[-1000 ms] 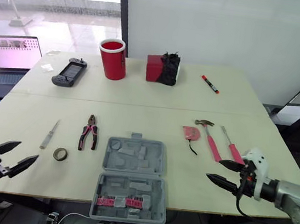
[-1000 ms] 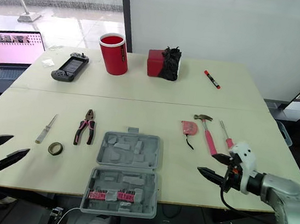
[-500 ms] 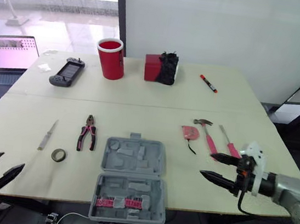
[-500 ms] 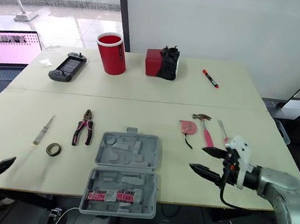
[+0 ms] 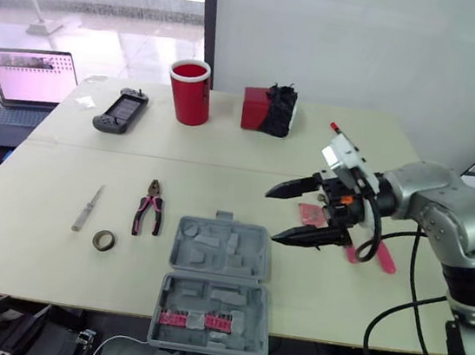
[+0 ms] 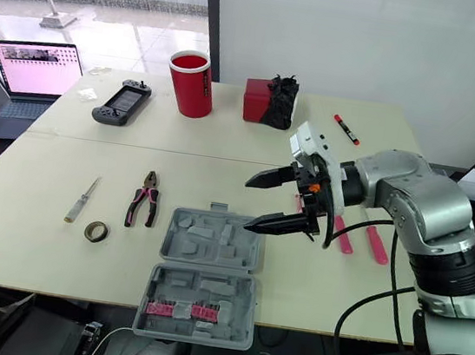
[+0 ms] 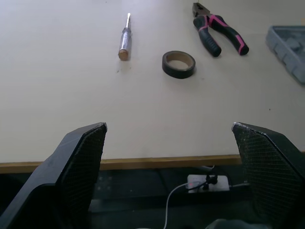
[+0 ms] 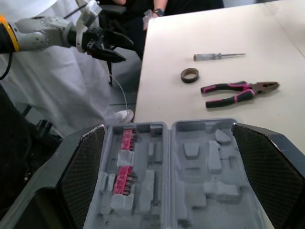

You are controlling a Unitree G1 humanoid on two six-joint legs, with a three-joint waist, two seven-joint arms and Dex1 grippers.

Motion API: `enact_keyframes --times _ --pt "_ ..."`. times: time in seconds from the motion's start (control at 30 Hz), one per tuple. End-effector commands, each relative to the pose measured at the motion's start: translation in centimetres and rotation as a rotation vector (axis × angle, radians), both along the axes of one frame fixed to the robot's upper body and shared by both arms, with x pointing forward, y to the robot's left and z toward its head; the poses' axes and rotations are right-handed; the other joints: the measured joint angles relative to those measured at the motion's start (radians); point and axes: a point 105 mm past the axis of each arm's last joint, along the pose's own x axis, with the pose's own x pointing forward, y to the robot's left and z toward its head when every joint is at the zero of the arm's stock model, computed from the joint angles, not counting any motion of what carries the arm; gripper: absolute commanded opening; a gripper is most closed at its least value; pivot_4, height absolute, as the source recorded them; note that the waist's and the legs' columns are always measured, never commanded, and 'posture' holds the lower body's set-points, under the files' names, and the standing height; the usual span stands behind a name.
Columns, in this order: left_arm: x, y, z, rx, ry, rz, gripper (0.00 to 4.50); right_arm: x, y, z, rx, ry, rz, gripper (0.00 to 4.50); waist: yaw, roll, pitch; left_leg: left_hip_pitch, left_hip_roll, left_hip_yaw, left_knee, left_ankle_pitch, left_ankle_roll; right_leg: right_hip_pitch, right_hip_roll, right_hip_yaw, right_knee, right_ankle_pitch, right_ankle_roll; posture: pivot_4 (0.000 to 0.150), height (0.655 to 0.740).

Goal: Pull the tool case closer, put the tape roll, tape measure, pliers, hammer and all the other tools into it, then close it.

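The grey tool case [image 5: 216, 284] lies open at the table's front edge, with pink bits in its near half. To its left are the black tape roll [image 5: 104, 240], the pink-handled pliers [image 5: 148, 208] and a small clear-handled screwdriver [image 5: 87, 208]. My right gripper [image 5: 272, 214] hangs open just right of the case's far half, holding nothing. It partly hides the pink tape measure [image 5: 310, 213]. The pink hammer [image 6: 341, 235] and a pink screwdriver [image 6: 377, 245] lie behind it. My left gripper [image 7: 167, 129] is open and empty, just off the table's front left edge.
At the back of the table stand a red cup [image 5: 189, 92], a red box with a black bundle [image 5: 268, 110], a game controller [image 5: 121, 111] and a red marker [image 6: 346, 129]. A laptop [image 5: 27, 80] sits off the far left corner.
My right gripper has risen from the front right edge and swung left to beside the case. My left gripper has drawn back off the table's front edge. The camera has shifted.
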Motion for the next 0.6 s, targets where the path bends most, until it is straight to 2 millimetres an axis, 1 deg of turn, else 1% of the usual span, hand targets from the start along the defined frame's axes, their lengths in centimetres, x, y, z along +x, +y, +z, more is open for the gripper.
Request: enact_keyframes --times 0.03,0.1,0.17,0.23,0.27,0.33,0.4,0.5,0.6 --pt "1.1 -0.7 1.1 0.044 -0.018 -0.013 4.43 0.1 0.3 0.1 -0.024 -0.037 0.001 4.5 0.002 0.0 0.0 0.0 0.0 0.0 0.0 0.0 0.0 0.0 0.0 0.0 0.0 0.0 0.0 0.15 0.74" --pt "2.5 -1.5 1.2 0.066 0.009 -0.061 4.43 0.1 0.4 -0.1 -0.024 -0.035 -0.01 4.5 0.004 0.0 0.0 -0.001 0.0 0.0 0.0 0.0 0.0 0.0 0.001 0.0 0.0 0.0 0.0 0.15 0.74" --pt "4.4 -1.9 1.7 0.089 0.023 -0.074 4.43 -0.3 0.5 -0.2 -0.019 -0.018 -0.017 4.5 0.006 0.0 0.0 -0.001 0.0 0.0 0.0 0.0 0.0 0.0 0.001 0.0 0.001 0.0 0.0 0.15 0.74" --pt "7.0 -2.2 2.9 0.108 0.02 -0.07 4.43 -0.8 0.6 -0.4 -0.026 -0.003 -0.02 4.5 0.009 0.0 0.0 -0.001 0.0 0.0 0.0 0.0 0.0 0.0 0.002 0.0 0.001 0.001 0.001 0.15 0.74" --pt "8.5 -3.2 3.5 0.102 0.026 -0.088 4.43 -1.1 0.7 -0.6 -0.028 0.008 -0.018 4.5 0.01 0.0 0.0 -0.001 0.0 -0.001 0.0 0.0 0.0 0.0 0.003 0.0 0.002 0.002 0.003 0.15 0.74" --pt "10.3 -4.7 4.0 0.1 0.055 -0.114 4.43 -1.5 0.7 -1.0 -0.039 0.007 -0.018 4.5 0.008 0.0 0.0 -0.001 -0.001 -0.002 0.0 0.0 0.0 0.0 0.004 0.0 0.002 0.002 0.004 0.15 0.74" --pt "11.6 -5.0 4.0 0.103 0.1 -0.088 4.43 -1.5 0.6 -1.3 -0.05 -0.006 -0.037 4.5 0.002 0.0 0.0 -0.001 -0.001 -0.001 0.0 0.0 0.0 0.0 0.004 0.0 0.003 0.004 0.007 0.15 0.74" --pt "12.8 -5.0 3.9 0.13 0.138 -0.062 3.59 -1.4 0.6 -1.4 -0.045 0.007 -0.053 4.5 -0.022 0.001 0.0 0.0 -0.001 -0.001 0.0 0.0 0.0 -0.001 0.005 0.001 0.005 0.005 0.007 0.15 0.74" --pt "13.9 -4.9 3.5 0.155 0.166 -0.03 2.03 -1.7 0.4 -1.6 -0.058 0.026 -0.044 4.5 -0.021 0.001 0.001 0.001 0.001 -0.001 -0.001 0.0 0.0 -0.002 0.008 0.001 0.007 0.006 0.005 0.15 0.74"
